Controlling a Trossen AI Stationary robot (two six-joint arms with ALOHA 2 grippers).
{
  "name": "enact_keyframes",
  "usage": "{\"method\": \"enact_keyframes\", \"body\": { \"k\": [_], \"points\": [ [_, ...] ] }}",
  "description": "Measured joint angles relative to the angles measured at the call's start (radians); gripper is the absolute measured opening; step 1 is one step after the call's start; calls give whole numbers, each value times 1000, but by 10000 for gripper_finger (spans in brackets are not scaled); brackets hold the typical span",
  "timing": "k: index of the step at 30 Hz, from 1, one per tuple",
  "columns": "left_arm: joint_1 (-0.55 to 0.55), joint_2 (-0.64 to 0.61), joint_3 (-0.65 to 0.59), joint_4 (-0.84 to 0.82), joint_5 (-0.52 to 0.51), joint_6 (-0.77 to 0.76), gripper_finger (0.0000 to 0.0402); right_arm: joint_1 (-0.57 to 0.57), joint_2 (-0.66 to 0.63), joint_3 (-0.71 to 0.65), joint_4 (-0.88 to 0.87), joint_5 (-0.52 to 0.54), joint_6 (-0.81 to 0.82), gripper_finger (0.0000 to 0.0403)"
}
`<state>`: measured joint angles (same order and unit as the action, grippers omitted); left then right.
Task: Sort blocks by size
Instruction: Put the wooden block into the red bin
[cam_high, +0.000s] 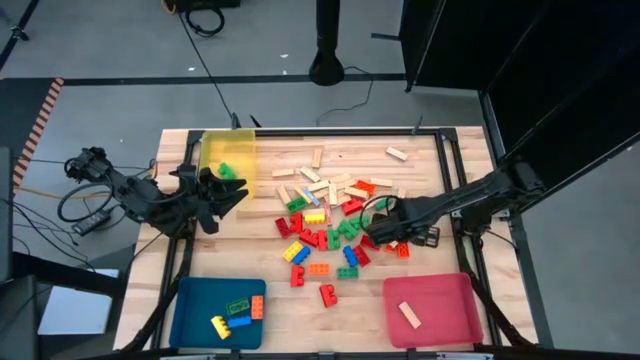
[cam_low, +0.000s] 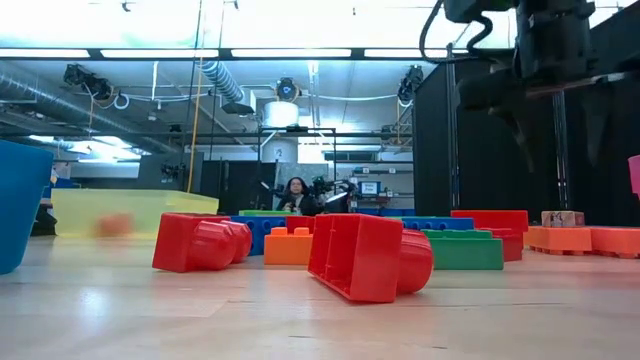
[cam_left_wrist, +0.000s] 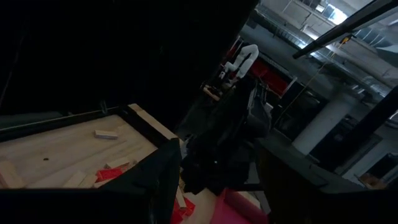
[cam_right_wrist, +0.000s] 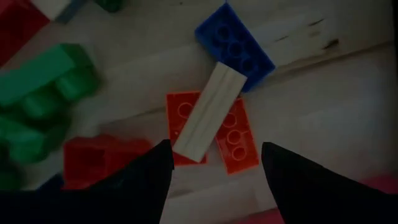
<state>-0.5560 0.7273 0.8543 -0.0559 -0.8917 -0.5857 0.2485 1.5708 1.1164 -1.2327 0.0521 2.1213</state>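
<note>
On my left, my left claw (cam_high: 222, 195) hangs beside the yellow tray (cam_high: 230, 158) at the bench's far left edge, with one green brick (cam_high: 227, 171) lying in that tray. I cannot tell from here how wide its fingers stand, and I see nothing in them. Its elbow sits well away from the tray, out to the left.

Nearer me the blue tray (cam_high: 195, 300) already holds a few studded bricks, and the main heap of blocks (cam_high: 325, 220) is spread over the middle of the bench (cam_high: 440, 160).

My right claw (cam_right_wrist: 214, 158) is over the heap's right side, fingers apart and empty, straddling a pale wooden bar (cam_right_wrist: 206, 112). That bar lies across a red-orange studded plate (cam_right_wrist: 238, 138), with one end resting on a blue brick (cam_right_wrist: 236, 46). Here is the trouble I expect: the bar is tilted and propped, so closing on it may make it pivot or skid off. My left fingertip also looks close to a red brick (cam_right_wrist: 99, 158), which I could pinch or drag along.

The pink tray (cam_high: 440, 300), with one wooden bar (cam_high: 409, 314) in it, waits on the right.
</note>
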Motion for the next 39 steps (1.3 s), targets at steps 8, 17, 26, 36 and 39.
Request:
{"method": "enact_keyframes", "body": {
  "k": [8, 17, 26, 36, 39],
  "points": [
    [0, -2, 0, 0, 1, -21, 209, -8, 86, 0, 6, -21, 25, 242],
    [0, -2, 0, 0, 1, -21, 209, -46, 133, -77, 196, -54, 3, 229],
    [0, -9, 0, 1, 1, -21, 209, -49, 129, -159, 294, -105, 30, 204],
    [0, -10, 0, 2, -24, -21, 209, -49, 123, -158, 296, -110, -11, 172],
    [0, -10, 0, 2, -36, -21, 209, -50, 118, -159, 301, -116, -22, 198]
  ]
}}
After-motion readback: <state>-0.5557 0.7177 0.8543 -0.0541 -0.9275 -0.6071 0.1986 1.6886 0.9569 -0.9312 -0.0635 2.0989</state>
